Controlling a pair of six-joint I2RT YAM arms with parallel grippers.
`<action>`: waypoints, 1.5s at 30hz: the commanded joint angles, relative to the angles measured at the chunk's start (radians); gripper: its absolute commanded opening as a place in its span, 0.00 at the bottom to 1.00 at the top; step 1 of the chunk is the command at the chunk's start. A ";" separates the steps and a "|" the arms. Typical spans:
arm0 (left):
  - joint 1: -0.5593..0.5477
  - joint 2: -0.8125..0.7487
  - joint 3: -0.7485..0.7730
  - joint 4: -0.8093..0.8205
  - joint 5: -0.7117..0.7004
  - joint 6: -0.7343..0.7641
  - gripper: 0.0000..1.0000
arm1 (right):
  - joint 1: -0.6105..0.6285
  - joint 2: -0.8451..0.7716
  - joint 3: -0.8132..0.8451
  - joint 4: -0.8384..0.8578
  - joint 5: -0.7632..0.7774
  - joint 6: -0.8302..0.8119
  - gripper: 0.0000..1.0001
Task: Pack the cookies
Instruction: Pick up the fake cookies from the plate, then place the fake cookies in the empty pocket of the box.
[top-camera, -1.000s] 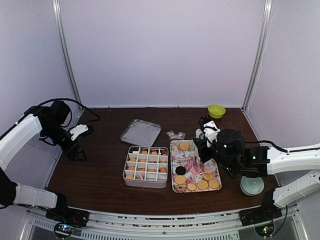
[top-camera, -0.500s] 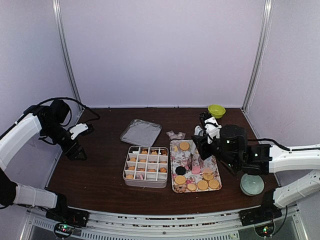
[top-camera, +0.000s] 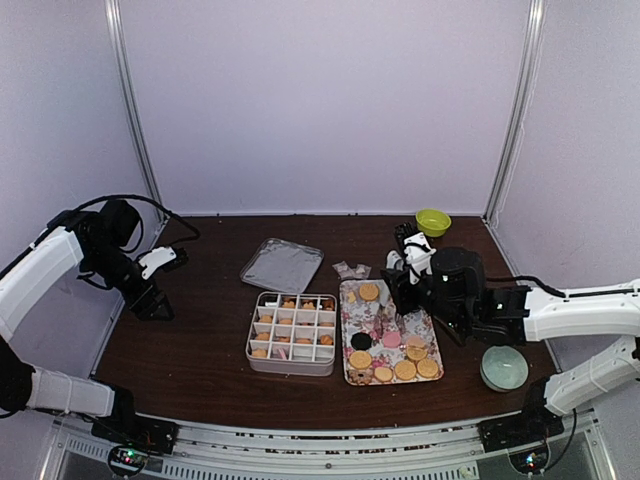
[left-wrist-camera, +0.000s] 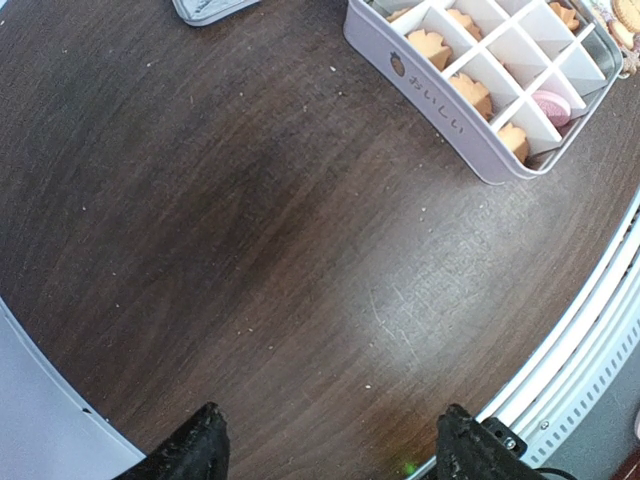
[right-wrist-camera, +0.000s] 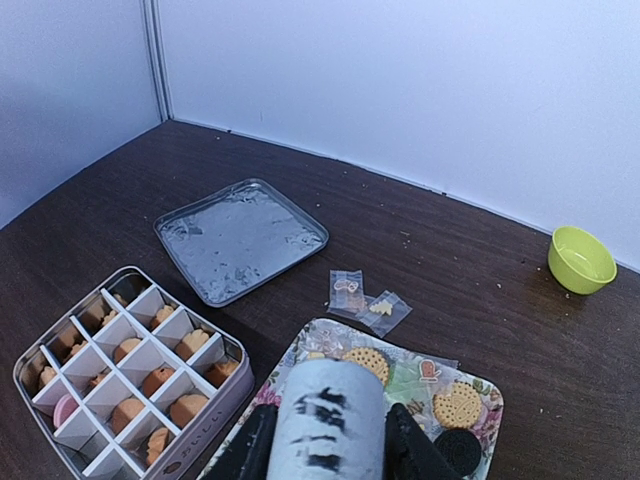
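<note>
Dark brown wood-grain table (top-camera: 200, 340), crumb-specked. Pale lilac walls (top-camera: 320, 100) on three sides. Cookies (top-camera: 404, 369) lie on floral tray (top-camera: 349, 300), centre-right of top view; more sit in divided tin (top-camera: 289, 364) just beside it. Left gripper (left-wrist-camera: 330, 455), frame bottom, released, over bare wood. Right gripper (right-wrist-camera: 330, 455) clenched on pale cylinder (right-wrist-camera: 330, 405) above tray.
</note>
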 joint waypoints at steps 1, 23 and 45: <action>0.007 0.011 0.025 -0.010 -0.001 -0.003 0.74 | -0.004 -0.017 -0.039 0.043 -0.019 0.039 0.34; 0.007 0.015 0.027 -0.010 0.006 -0.005 0.74 | 0.043 -0.194 -0.011 -0.084 -0.014 0.049 0.24; 0.007 -0.015 0.004 -0.013 -0.002 0.000 0.74 | 0.295 0.238 0.393 0.042 -0.036 -0.013 0.23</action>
